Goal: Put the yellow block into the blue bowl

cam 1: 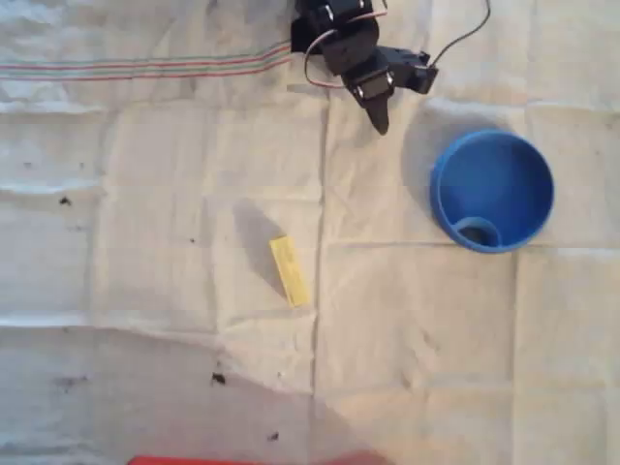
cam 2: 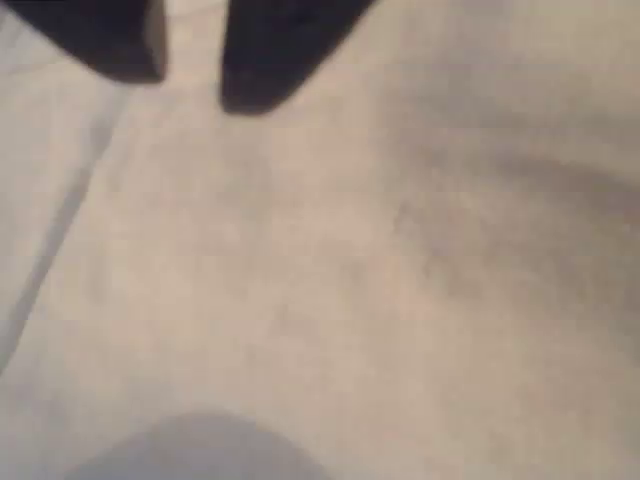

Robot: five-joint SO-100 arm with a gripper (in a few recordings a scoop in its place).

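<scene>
The two dark fingers (cam 2: 255, 60) sit closest to the lens in the wrist view, blurred, at about 11 and 12 o'clock of the picture, with a narrow strip of pale cloth (cam 2: 380, 300) showing between them; nothing is between them, so the gripper (cam 2: 193, 75) stands slightly parted and empty. Below them the cloth is bare and creased, with a soft grey shadow at 6 to 7 o'clock. In the overhead view the black arm (cam 1: 349, 39) enters at 12 o'clock, its wires looping beside it, and the gripper (cam 1: 379, 118) points down toward 6 o'clock, its tip hanging over the cloth (cam 1: 145, 194). From that tip the bowl (cam 1: 492, 191) lies at about 4 o'clock, near but apart from it; it is round and blue, upright, with its small base circle seen inside toward its own 7 o'clock. The block (cam 1: 290, 271) lies flat on the cloth at about 7 o'clock from the gripper tip, well apart from it and well apart from the bowl, which is at its 2 to 3 o'clock. The block's long axis runs from roughly 11 to 5 o'clock. Coloured stripes (cam 1: 145, 68) cross the cloth at 10 o'clock of the overhead view, small dark specks (cam 1: 218, 378) dot the lower left, and a red edge (cam 1: 194, 460) shows at 6 to 7 o'clock.
</scene>
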